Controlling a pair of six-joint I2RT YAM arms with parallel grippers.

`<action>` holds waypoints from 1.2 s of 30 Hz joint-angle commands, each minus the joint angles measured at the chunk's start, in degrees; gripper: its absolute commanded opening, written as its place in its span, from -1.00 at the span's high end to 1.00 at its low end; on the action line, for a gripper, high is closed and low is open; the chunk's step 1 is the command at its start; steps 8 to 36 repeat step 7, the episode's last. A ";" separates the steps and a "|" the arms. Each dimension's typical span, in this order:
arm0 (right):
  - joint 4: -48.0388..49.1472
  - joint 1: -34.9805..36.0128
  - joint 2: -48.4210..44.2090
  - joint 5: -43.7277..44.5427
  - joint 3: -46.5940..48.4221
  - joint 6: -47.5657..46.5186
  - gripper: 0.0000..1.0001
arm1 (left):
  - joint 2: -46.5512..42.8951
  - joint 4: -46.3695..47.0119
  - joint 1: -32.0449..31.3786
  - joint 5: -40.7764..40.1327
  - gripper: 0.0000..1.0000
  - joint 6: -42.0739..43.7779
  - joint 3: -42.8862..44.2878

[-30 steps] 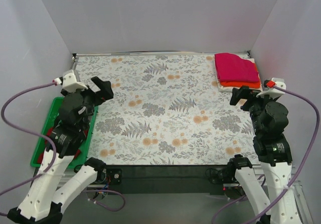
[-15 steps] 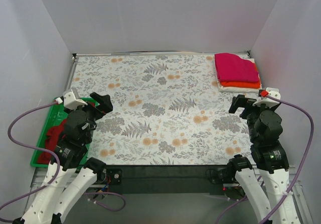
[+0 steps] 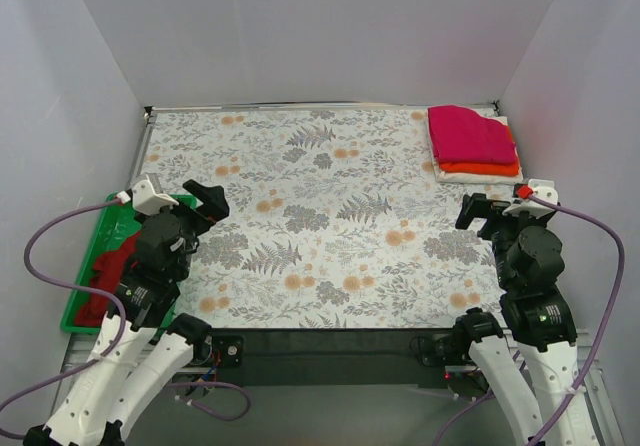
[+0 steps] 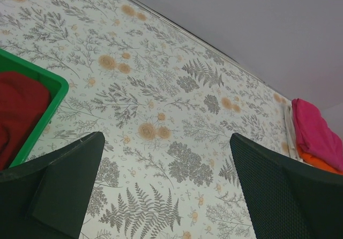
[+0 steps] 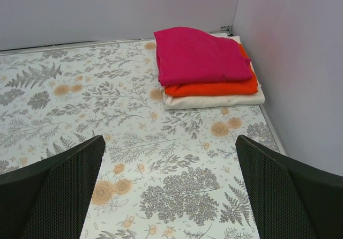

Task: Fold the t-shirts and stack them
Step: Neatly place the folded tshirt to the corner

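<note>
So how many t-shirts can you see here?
4. Magenta, orange and white stacked far right; a dark red one in the green tray, left. Others may hide beneath it.

**Top view:** fixed high, beyond the edge of the floral tabletop (image 3: 330, 266) farthest from the folded stack (image 3: 472, 138), looking down and forward.
**Right wrist view:** low and close, facing the stack squarely.
**Left wrist view:** low, tilted, seemingly farther from the stack, which sits at its right edge.
All three share the stack and the tabletop before it.
</note>
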 commanded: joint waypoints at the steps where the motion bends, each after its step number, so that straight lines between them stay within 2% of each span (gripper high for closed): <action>1: 3.37 0.23 -0.86 -0.52 -0.53 -0.67 -0.97 | 0.63 0.88 -0.19 -0.03 -0.96 -0.57 -0.35; 36: 3.90 0.32 -1.30 -1.83 -1.33 -0.15 -0.97 | 2.03 2.20 -0.19 0.32 -0.96 -0.22 -1.14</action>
